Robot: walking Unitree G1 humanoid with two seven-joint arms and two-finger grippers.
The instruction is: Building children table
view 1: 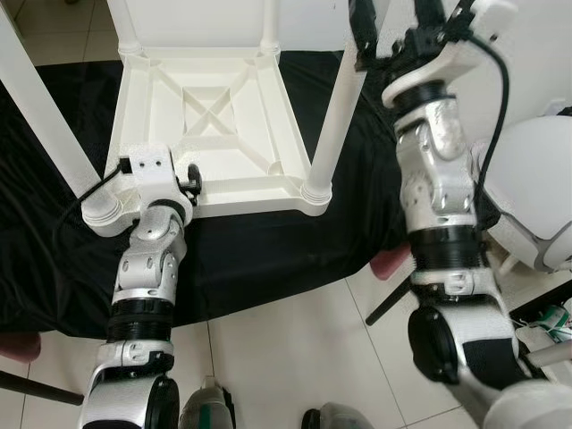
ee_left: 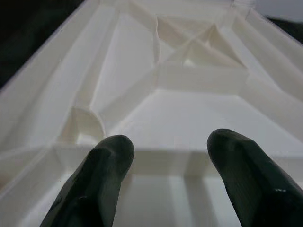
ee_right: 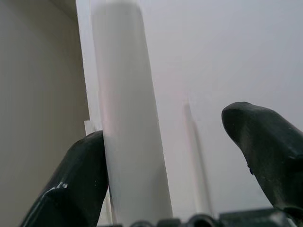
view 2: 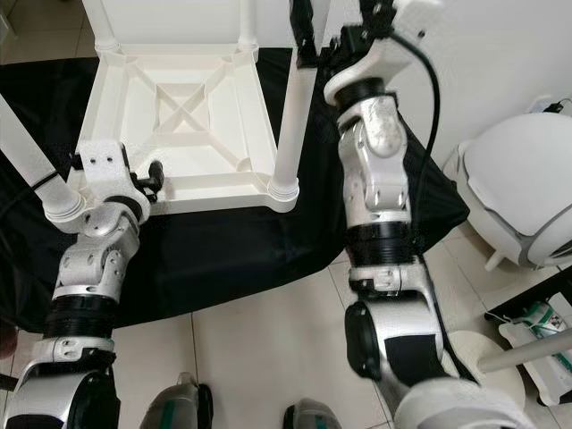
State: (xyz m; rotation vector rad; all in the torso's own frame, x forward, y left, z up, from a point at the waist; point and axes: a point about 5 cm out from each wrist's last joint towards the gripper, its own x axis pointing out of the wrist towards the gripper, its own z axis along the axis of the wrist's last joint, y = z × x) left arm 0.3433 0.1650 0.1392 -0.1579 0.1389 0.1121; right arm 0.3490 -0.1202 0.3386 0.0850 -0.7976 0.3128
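White plastic children's table upside down on a black cloth spread over a raised table top above a pale tiled floor, ribbed underside up, legs standing in the corner sockets. Near right leg seated at the near right corner; near left leg slanting up from the near left corner. Left arm bent low over the near edge, left gripper spread wide above the ribbed underside, fingers apart and holding nothing. Right arm raised high, right gripper wide around the upper part of the near right leg, one finger against the leg, the other clear of it. Off to the right, a white rounded bin on the tiles; a pink object peeking from under the cloth's edge beside the right arm.
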